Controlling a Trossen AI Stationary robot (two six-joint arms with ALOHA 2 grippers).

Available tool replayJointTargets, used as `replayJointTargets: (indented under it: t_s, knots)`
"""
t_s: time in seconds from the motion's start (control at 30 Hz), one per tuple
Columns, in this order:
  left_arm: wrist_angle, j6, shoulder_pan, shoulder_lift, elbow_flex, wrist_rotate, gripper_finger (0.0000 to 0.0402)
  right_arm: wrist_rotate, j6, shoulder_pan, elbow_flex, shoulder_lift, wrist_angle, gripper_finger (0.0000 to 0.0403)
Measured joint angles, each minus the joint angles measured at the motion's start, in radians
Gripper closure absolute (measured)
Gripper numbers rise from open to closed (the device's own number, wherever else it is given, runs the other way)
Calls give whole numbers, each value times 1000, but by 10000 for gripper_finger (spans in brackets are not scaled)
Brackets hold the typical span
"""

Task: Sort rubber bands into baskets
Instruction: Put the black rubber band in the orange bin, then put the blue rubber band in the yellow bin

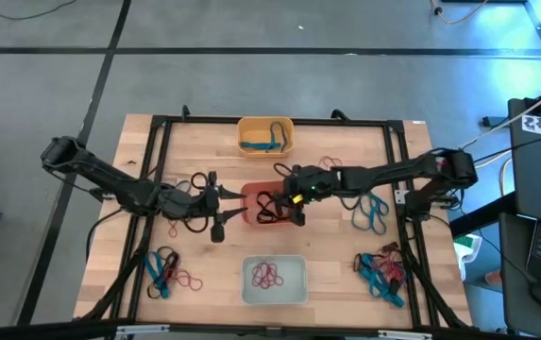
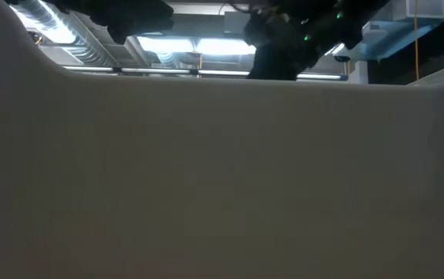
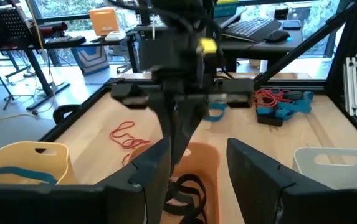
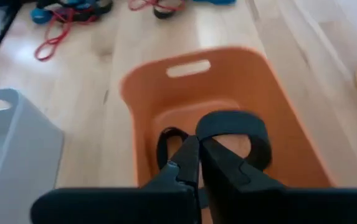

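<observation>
Two dark, jointed arms trail black cables; the right tool (image 1: 297, 210) carries a yellow tag and green lights.

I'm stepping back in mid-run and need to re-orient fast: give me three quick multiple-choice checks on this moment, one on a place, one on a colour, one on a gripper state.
1. Where is the right gripper?
A. Over the red-orange basket
B. Over the yellow basket
C. Off the table

2. What colour are the rubber bands in the whitish basket?
A. Blue-teal
B. Black
C. Red-pink

3. How do the left gripper's fingers stand?
A. Shut on a band
B. Open, holding nothing
C. Shut, empty

Answers:
1 A: the high view shows the right gripper above the red-orange basket, and its wrist view looks down into that basket.
2 C: the red-pink bands lie on the whitish basket's floor.
3 B: the left wrist view shows a clear gap between its fingers, with nothing in it.
</observation>
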Motion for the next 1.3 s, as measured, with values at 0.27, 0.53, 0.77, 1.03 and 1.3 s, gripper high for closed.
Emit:
replayJointTargets:
  t_s: [0.27, 0.53, 0.77, 1.03, 1.3]
  knots:
    - [4, -5, 6, 0, 0, 0, 247, -5, 50, 3, 0, 46, -3, 284]
    - [7, -7, 6, 0, 0, 0, 247, 4, 25, 2, 78, 40, -164, 161]
    - [3, -4, 6, 0, 0, 0, 247, 12, 32, 4, 243, 29, -417, 144]
    - [3, -36, -2, 0, 1, 1, 247, 35, 84, 59, 337, -90, -700, 154]
    - [3, -27, -6, 0, 1, 1, 247, 244, 275, 147, 328, -254, -969, 155]
